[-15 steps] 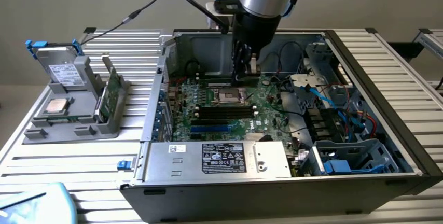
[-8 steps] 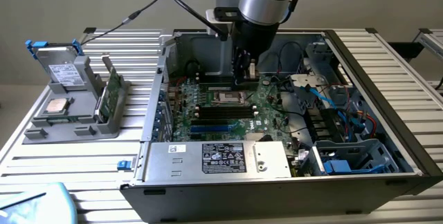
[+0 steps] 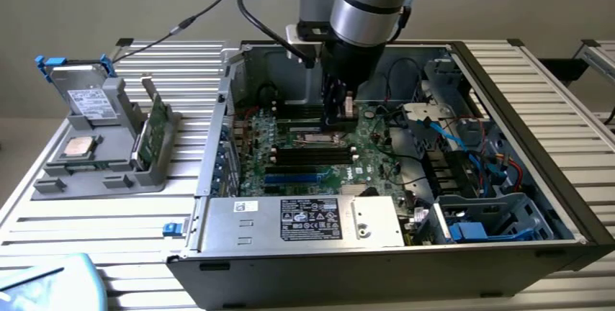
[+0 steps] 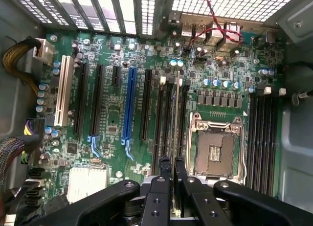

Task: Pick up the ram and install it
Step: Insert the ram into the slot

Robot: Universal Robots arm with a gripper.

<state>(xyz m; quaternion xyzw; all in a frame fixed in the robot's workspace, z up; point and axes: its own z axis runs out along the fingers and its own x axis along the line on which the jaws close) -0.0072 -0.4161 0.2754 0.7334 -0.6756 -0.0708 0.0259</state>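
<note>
The ram (image 4: 175,119) shows edge-on as a thin strip between my fingers, standing upright over the long black slots (image 4: 163,123) beside the square silver socket (image 4: 215,148). My gripper (image 4: 172,163) is shut on the ram, with a fingertip on each side of its upper edge. Whether the ram's lower edge touches a slot I cannot tell. In the exterior view, my gripper (image 3: 338,113) hangs low inside the open computer case, just above the green motherboard (image 3: 307,161) near its rear.
The case walls (image 3: 216,145) and a rear fan grille surround the board. A silver power supply (image 3: 307,217) sits at the front, with cables and blue drive bays (image 3: 480,203) on the exterior view's right. A grey rack (image 3: 106,163) outside holds green boards (image 3: 154,127) and a drive (image 3: 91,98).
</note>
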